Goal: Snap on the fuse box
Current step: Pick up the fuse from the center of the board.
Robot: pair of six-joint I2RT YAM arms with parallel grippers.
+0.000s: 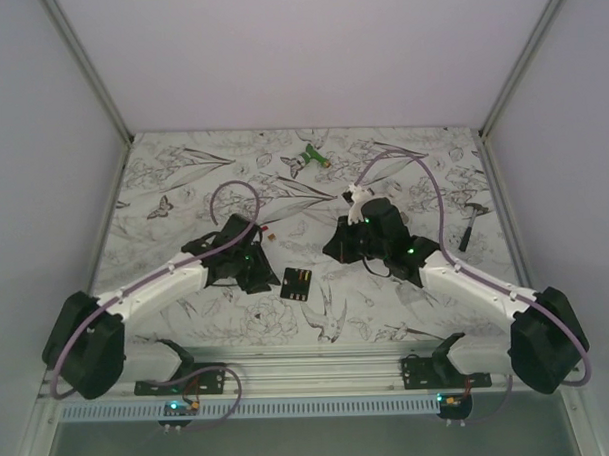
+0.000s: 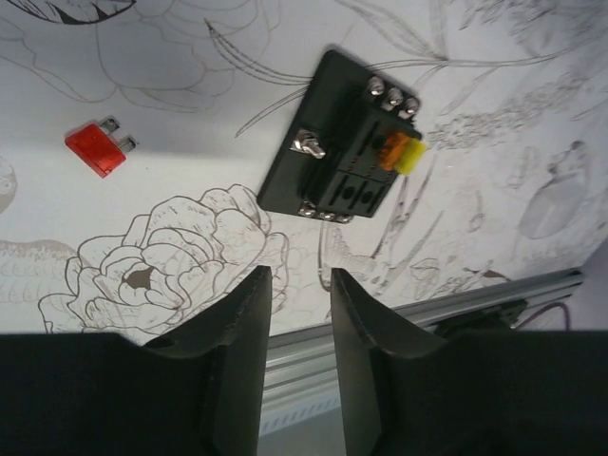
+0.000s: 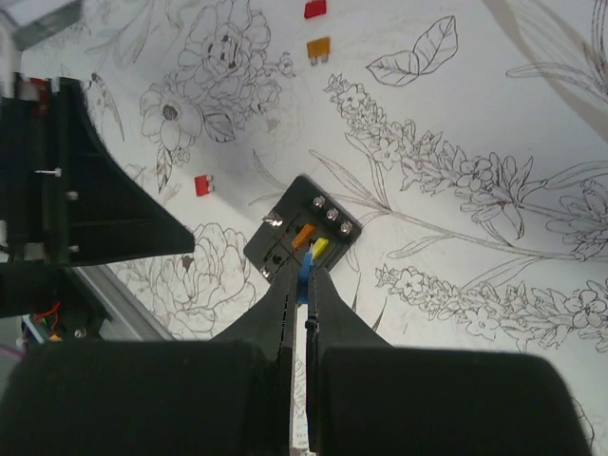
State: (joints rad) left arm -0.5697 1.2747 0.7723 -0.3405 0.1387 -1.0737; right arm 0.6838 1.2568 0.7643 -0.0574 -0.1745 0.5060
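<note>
Seating a fuse looks to be the step in hand: the right gripper [image 3: 304, 275] pinches a blue fuse [image 3: 304, 288] over the fuse box [image 3: 304, 237], which lies flat midway between the side edges, nearer the near edge. Next, I judge, its blades must meet a free slot and be pushed straight down. The left gripper [image 2: 299, 282] hangs spread and empty just beside the box.

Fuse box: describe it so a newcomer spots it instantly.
On the floral table, look centre-front, just beyond the aluminium rail. The fuse box is the flat black rectangle with a yellow fuse plugged in; the loose red fuse nearby is tiny.
</note>
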